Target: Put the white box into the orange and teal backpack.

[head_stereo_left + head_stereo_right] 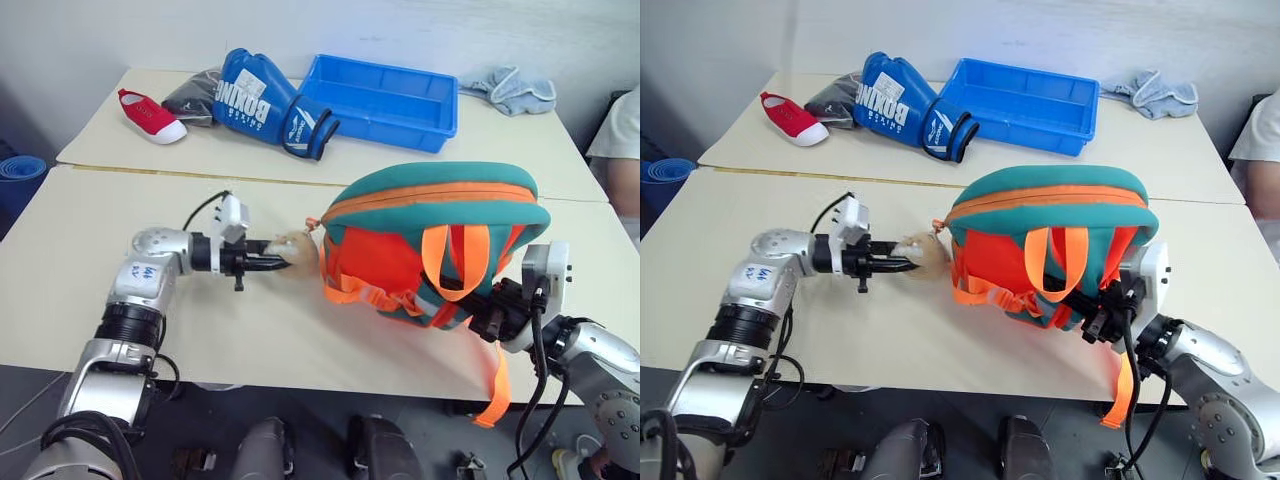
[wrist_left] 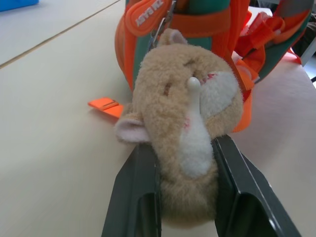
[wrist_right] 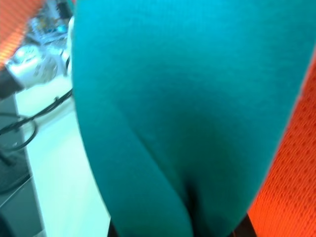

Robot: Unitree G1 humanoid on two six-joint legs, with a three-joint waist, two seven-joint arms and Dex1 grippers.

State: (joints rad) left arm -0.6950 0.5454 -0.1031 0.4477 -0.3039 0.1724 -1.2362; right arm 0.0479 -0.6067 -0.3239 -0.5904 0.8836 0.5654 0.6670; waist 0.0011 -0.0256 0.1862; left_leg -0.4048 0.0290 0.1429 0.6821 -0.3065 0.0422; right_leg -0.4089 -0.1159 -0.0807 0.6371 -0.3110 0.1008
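Note:
The orange and teal backpack (image 1: 430, 225) lies on the near table with its orange straps facing me and its zip closed along the top. A tan plush toy (image 2: 187, 128) hangs at its left end. My left gripper (image 1: 275, 262) reaches in level from the left and is shut on that toy, one black finger (image 2: 138, 197) on each side. At the backpack's lower right, my right gripper (image 1: 490, 315) is shut on a fold of the teal fabric (image 3: 187, 98). The white box is out of view.
On the far table lie a red shoe (image 1: 150, 115), a dark bundle (image 1: 192, 95), a blue boxing glove (image 1: 262, 100), a blue plastic tray (image 1: 385, 100) and a grey cloth (image 1: 515, 88). A person's sleeve (image 1: 622, 140) shows at the right edge.

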